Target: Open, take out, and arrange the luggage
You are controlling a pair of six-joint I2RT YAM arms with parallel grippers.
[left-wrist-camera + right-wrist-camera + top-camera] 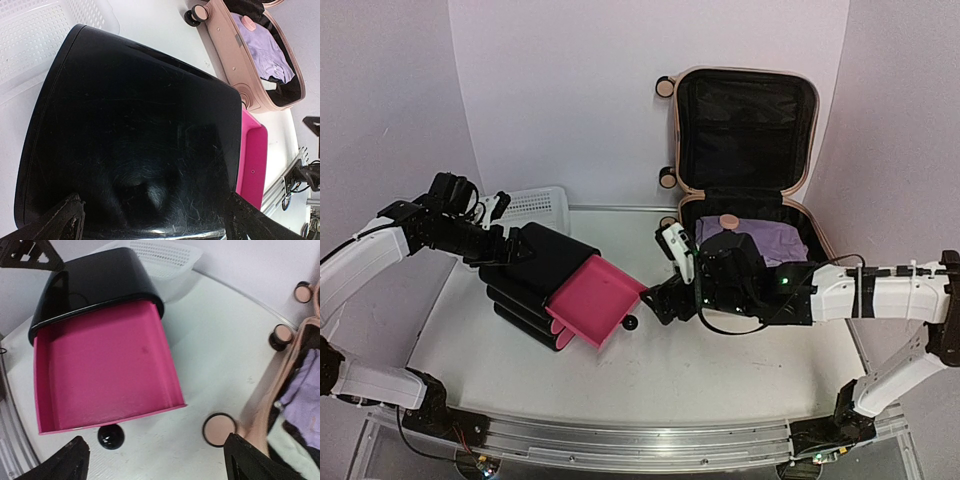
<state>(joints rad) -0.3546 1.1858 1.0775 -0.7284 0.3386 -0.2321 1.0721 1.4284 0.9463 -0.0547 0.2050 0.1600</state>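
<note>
The luggage (740, 130) lies open at the back right with its lid upright and black lining showing. A lavender cloth (760, 240) is in its lower half. It also shows in the left wrist view (225, 55) and the right wrist view (270, 390). My right gripper (657, 300) is open and empty well above the table, between the luggage and a pulled-out pink drawer (105, 370). The drawer's black knob (110, 436) sits between the fingers (75, 462), close to the left one. My left gripper (500, 248) is open against the back of the black drawer box (140, 125).
A white mesh basket (535, 205) stands behind the drawer box at the back left. A luggage wheel (218, 429) sits close by my right gripper's right finger. A small pink round object (727, 222) lies in the luggage on the cloth.
</note>
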